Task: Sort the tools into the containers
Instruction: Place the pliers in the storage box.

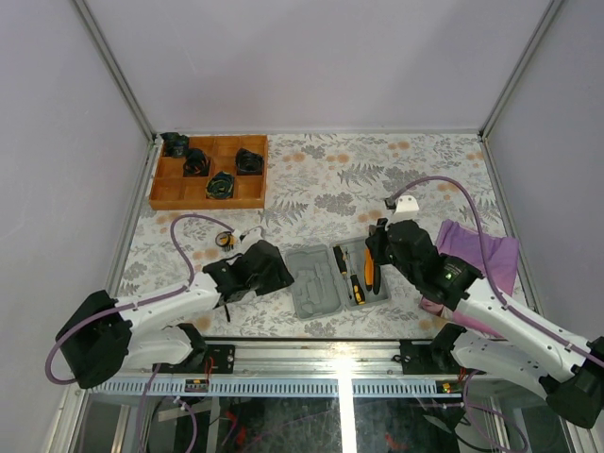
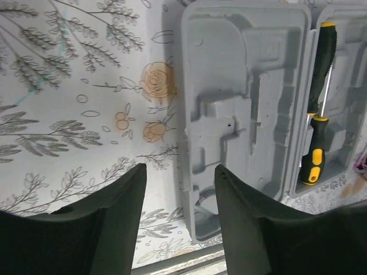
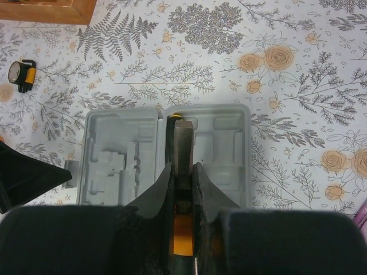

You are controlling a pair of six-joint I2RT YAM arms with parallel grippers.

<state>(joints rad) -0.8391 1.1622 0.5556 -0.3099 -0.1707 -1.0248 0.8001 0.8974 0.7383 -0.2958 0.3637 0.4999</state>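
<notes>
Top view: your right gripper (image 1: pixel 377 253) hangs over the right half of the open grey case (image 1: pixel 314 283), where the screwdriver (image 1: pixel 345 274) lies.

Left wrist view: your left gripper (image 2: pixel 180 172) is spread apart and empty beside the case's left half.

Right wrist view: the fingers are clamped on the pliers (image 3: pixel 183 146). This looks like the placing step, so next align the pliers with a free recess, lower them and release. The tape measure (image 3: pixel 22 74) waits on the table, well apart. No writing is legible.

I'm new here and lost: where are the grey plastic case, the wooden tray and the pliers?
Flat grey plastic hinged case (image 1: pixel 316 283): top view, left half's moulded floor.
Orange-brown wooden compartment tray (image 1: pixel 170 192): top view, bare near-left compartment.
Orange-handled metal pliers (image 3: pixel 183 146): right wrist view, grey metal head.
</notes>
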